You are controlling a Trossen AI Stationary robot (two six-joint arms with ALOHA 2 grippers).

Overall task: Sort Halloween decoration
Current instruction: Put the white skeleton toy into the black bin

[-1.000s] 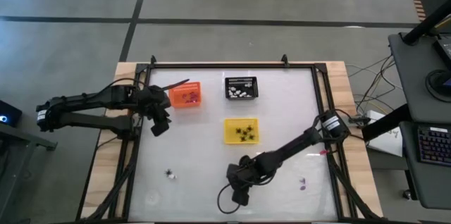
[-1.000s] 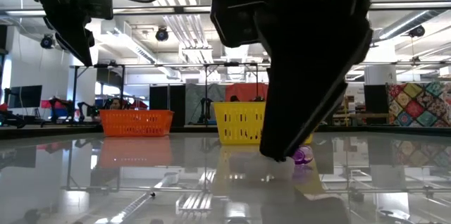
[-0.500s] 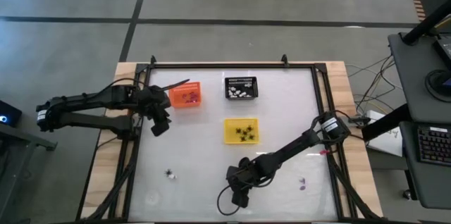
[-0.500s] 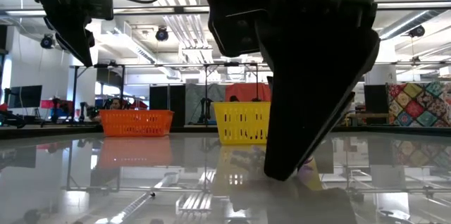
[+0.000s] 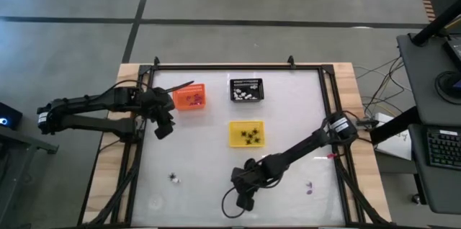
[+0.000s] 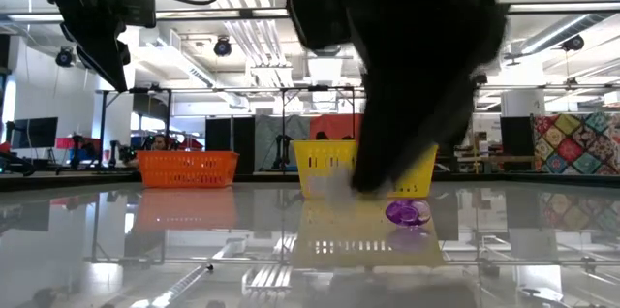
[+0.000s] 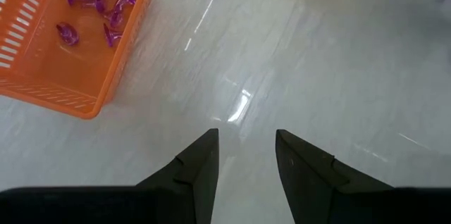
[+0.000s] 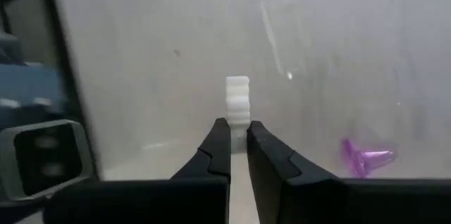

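Pinching a white piece [image 8: 237,104] between its closed fingertips, the right gripper [image 8: 237,134] hangs low over the table's [image 5: 209,164] front middle. A purple piece [image 8: 366,159] lies nearby. The left gripper [image 7: 245,139], fingers spread, hovers beside the orange basket [image 7: 49,76] of purple pieces. No writing is legible.

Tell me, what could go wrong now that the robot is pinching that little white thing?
The right gripper's fingers hold only the lower end of the white piece, so it might slip out on the way to the black basket. The purple piece lies close by on the table, so the arm could knock it when it moves off.
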